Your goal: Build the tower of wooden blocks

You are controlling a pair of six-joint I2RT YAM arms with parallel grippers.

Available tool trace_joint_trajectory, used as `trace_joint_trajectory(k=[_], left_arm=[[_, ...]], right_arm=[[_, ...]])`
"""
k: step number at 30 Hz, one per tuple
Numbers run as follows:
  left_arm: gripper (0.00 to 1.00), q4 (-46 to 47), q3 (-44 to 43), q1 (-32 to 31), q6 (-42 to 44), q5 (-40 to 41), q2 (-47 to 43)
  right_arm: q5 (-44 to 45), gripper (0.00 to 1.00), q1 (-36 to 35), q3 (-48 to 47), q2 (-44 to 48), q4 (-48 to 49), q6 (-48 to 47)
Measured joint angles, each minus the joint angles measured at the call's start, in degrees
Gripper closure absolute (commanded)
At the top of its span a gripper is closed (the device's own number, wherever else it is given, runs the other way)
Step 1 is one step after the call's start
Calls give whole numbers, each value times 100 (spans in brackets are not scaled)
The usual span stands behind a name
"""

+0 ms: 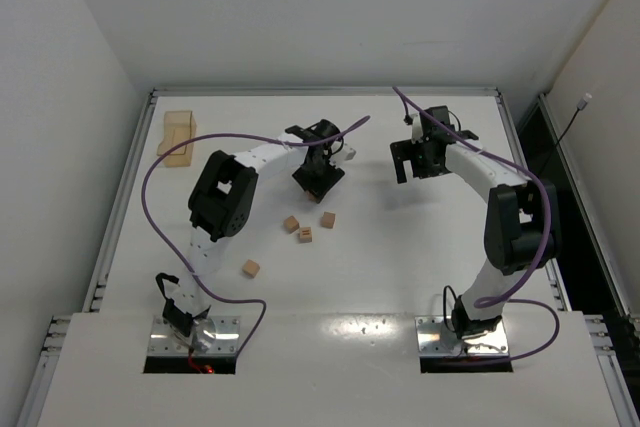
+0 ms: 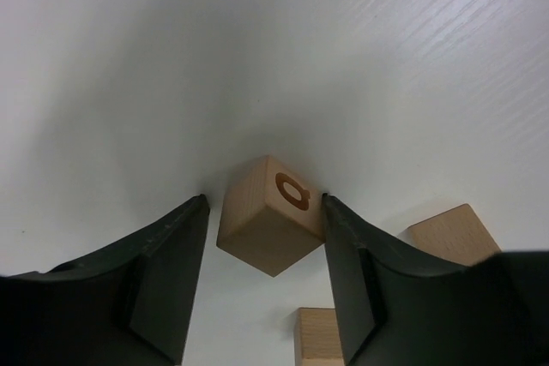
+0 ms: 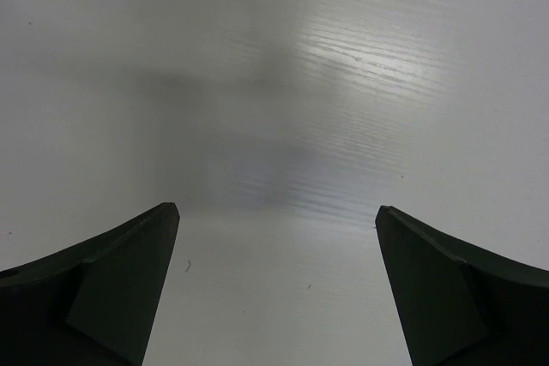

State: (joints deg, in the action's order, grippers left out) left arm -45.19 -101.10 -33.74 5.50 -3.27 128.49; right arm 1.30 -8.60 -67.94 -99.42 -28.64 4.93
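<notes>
No stacked tower shows; the small tan wooden cubes lie loose. My left gripper [image 1: 318, 179] [image 2: 263, 200] is low over the table, its jaws either side of a cube marked Q [image 2: 270, 216]. The cube sits tilted, touching the right finger [image 2: 343, 246], with a thin gap to the left finger [image 2: 176, 255]. That cube is partly hidden under the gripper in the top view. Two cubes [image 1: 291, 223] [image 1: 328, 219] and a lettered one [image 1: 305, 235] lie just near of the gripper, another [image 1: 250, 268] further near-left. My right gripper [image 1: 420, 162] [image 3: 276, 212] is open and empty over bare table.
A larger pale tan box [image 1: 178, 137] stands at the far left of the table by its raised edge [image 1: 130, 187]. Two more cubes [image 2: 450, 233] [image 2: 317, 336] show beside the right finger in the left wrist view. Purple cables loop over both arms.
</notes>
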Motion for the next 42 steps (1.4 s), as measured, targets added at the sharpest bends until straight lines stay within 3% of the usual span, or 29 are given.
trace_joint_trajectory(k=[4, 12, 16, 27, 33, 37, 42], left_arm=[[32, 28, 13, 4, 11, 94, -2], [19, 116, 79, 39, 2, 98, -35], [0, 136, 87, 42, -15, 96, -44], [0, 57, -7, 72, -188, -44, -111], [0, -428, -1342, 74, -546, -9, -118], [0, -402, -2149, 74, -804, 345, -413], [0, -348, -1989, 120, -1318, 1139, -1353]], right_arm=[[-2, 3, 0, 0, 0, 0, 0], [-2, 3, 0, 0, 0, 0, 0], [-4, 3, 0, 0, 0, 0, 0], [-39, 3, 0, 0, 0, -2, 0], [-26, 3, 0, 0, 0, 0, 0], [-81, 3, -7, 9, 7, 4, -4], [-654, 4, -166, 503, 334, 164, -61]])
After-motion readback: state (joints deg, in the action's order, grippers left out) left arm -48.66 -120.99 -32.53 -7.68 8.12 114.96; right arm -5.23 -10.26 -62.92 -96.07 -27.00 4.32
